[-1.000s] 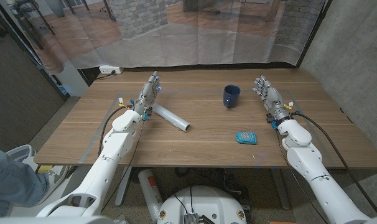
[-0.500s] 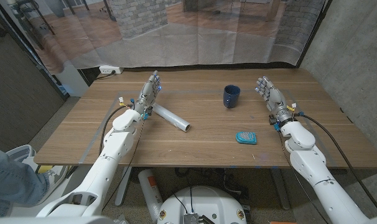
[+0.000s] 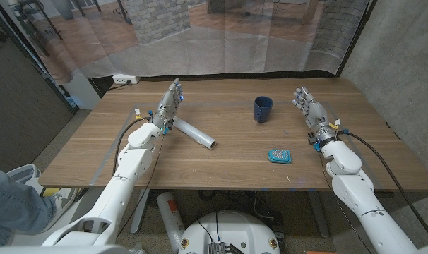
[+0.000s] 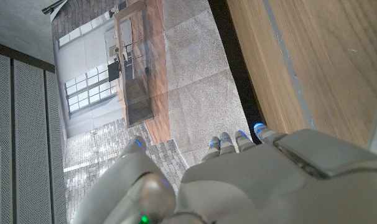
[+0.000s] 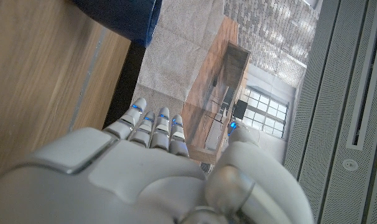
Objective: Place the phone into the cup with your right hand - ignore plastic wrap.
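A wooden desk (image 3: 221, 159) is being seen before a printed backdrop sheet. The cup (image 3: 263, 109) is standing upright toward the desk's far edge, right of the middle. The phone (image 3: 279, 155) is lying nearer the front edge, well apart from the cup. The right hand (image 3: 308, 108) is being held near the right edge, fingers stretched out and apart, with nothing gripped. The left hand (image 3: 169, 106) is being held likewise, empty, toward the far left corner, just beside a wrap roll (image 3: 194, 132).
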{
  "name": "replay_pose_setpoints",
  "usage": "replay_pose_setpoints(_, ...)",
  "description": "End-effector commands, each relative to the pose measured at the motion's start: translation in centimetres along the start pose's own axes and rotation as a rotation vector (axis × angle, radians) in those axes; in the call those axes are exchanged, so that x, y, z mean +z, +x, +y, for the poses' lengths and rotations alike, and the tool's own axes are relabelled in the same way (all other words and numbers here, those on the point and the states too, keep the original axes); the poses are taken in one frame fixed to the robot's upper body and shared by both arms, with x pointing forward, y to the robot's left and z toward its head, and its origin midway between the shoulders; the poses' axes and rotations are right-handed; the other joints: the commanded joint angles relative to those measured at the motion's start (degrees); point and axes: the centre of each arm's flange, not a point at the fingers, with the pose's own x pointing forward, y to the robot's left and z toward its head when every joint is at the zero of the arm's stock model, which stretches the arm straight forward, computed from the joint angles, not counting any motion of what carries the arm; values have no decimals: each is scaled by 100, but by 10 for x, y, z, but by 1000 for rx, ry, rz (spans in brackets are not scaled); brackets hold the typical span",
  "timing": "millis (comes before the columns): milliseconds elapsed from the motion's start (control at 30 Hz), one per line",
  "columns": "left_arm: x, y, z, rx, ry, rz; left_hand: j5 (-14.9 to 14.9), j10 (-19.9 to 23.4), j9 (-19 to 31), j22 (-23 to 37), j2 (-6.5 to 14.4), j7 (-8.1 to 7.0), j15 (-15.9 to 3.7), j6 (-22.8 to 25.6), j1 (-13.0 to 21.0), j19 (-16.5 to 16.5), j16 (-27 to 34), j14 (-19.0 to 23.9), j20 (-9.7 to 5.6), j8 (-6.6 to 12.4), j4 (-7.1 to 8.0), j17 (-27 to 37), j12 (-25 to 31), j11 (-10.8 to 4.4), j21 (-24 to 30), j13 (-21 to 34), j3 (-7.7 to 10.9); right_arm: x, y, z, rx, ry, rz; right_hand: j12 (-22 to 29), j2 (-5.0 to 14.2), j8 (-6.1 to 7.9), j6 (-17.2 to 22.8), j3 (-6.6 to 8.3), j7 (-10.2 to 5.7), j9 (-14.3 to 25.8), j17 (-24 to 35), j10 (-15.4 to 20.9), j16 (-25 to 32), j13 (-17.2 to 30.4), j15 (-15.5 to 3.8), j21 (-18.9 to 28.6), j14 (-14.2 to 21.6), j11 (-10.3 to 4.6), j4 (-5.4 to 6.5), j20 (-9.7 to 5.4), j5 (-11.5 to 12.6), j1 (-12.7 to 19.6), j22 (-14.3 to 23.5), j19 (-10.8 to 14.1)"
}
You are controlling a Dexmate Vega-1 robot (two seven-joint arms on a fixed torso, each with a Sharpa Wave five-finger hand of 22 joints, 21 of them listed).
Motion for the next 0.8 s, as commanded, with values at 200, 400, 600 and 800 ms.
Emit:
replay_pose_setpoints(200, 3, -3, -5, -2, 6, 1, 46, 8, 18, 33, 16, -6, -5, -3, 39, 34, 39, 5, -161, 22, 1, 32, 14, -4, 2, 15, -20, 9, -15, -5, 9, -41, -12, 46, -9, 37, 71, 7, 10, 13, 19, 51, 0, 27, 4, -30, 46, 6, -41, -180, 15, 73, 35, 73)
replay_pose_setpoints(400, 4, -3, -7, -3, 12, 1, 46, 18, 17, 33, 20, -3, -5, 1, 43, 32, 35, 5, -161, 18, 0, 32, 14, 4, -2, 15, -26, 9, -21, -7, -10, -29, -23, 48, -6, 37, 82, 9, 3, 15, 20, 66, 12, 28, -3, -41, 91, -18, -55, -176, 18, 81, 35, 105)
replay_pose_setpoints(600, 5, -3, -8, 0, 16, 0, 47, 15, 17, 33, 23, -5, -3, -5, 47, 28, 32, 6, -158, 10, -1, 32, 8, -2, -7, 15, -31, 11, -28, -7, -1, -54, -31, 42, -4, 37, 94, 9, 7, 17, 23, 61, 34, 30, 0, -44, 170, -11, -68, -163, 21, 86, 35, 163)
replay_pose_setpoints(800, 4, -2, -9, -7, 9, 4, 47, 19, 17, 34, 27, 0, -7, 10, 51, 30, 30, 8, -157, 11, -3, 32, 5, -1, -10, 15, -36, 12, -35, -10, -13, -56, -32, 46, 1, 25, 72, 14, -36, 19, 23, 78, 39, 32, -4, -54, 215, -20, -90, -162, 27, 102, 35, 213)
